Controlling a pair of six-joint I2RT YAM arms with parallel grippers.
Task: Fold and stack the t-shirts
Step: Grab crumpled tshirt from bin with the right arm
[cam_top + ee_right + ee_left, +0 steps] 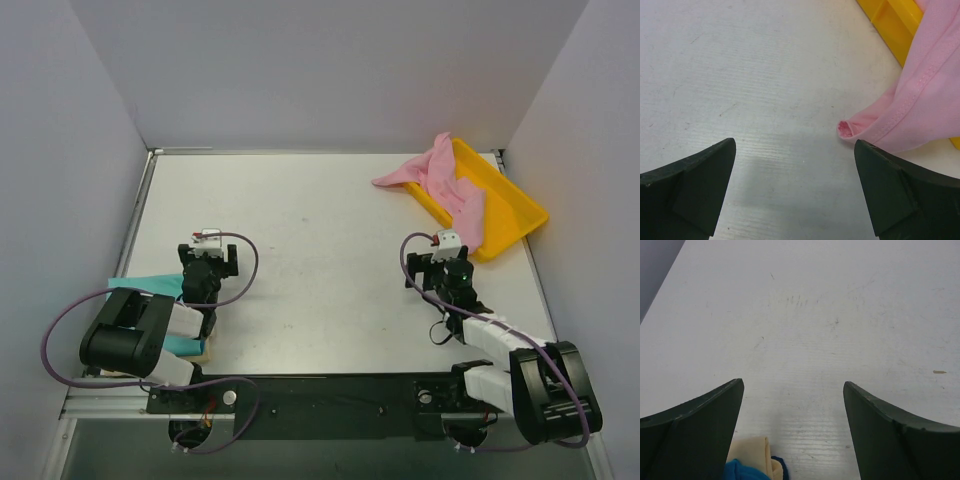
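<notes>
Your left end effector (793, 384) stands wide open over the tabletop (320, 250) by the near-left corner. Just on the near side of it the teal t-shirt (150, 285) lies on the cream t-shirt (200, 348). Your right end effector (795, 144) is also wide open, near the pink t-shirt (450, 185), which spills from the yellow tray (520, 210) at the far-right corner.

A yellow plastic tray (512, 205) sits askew at the upper right of the overhead view, on a white table (320, 250) enclosed by pale grey walls (330, 70). In the left wrist view, faint scuff marks (795, 300) fleck the tabletop at upper centre.
</notes>
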